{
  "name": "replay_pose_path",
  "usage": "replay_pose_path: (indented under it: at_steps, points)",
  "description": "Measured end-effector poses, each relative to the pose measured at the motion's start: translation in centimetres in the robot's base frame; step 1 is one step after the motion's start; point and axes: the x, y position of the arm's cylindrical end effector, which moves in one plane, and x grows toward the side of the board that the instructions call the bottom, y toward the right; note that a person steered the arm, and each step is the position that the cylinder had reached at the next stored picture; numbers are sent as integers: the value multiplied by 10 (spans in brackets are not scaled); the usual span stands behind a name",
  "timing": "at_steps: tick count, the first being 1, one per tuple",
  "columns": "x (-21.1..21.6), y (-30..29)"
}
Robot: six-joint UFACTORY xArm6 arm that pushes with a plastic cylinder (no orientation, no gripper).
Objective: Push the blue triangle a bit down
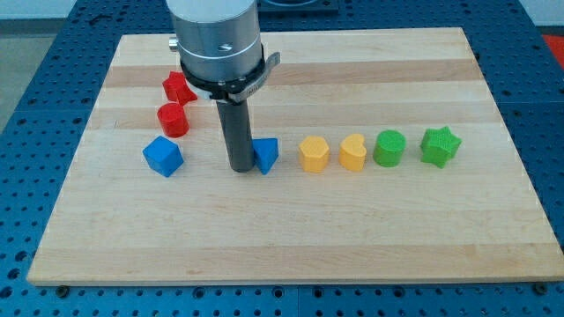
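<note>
You have a pale, fine-grained wooden surface [291,238], and the blue triangle [266,155] sits near its middle, level with the row of blocks off to its right, so the downward push looks barely begun or not begun. There is no claw on this arm to be open or closed: it ends in a smooth dark rod whose end, my tip [241,168], touches the triangle's left side rather than standing above it. Around the triangle, all matte moulded pieces: a blue cube [163,156] to its left, two red blocks [176,104] up-left, and to its right two yellow blocks [333,153], a green cylinder [389,148] and a green star [440,146].
</note>
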Motion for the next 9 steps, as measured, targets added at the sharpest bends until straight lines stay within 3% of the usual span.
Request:
replay_pose_path:
  at_steps: [3, 5, 7, 9]
  points:
    - [0, 14]
    - [-41, 9]
    - [13, -1]
    - [-44, -9]
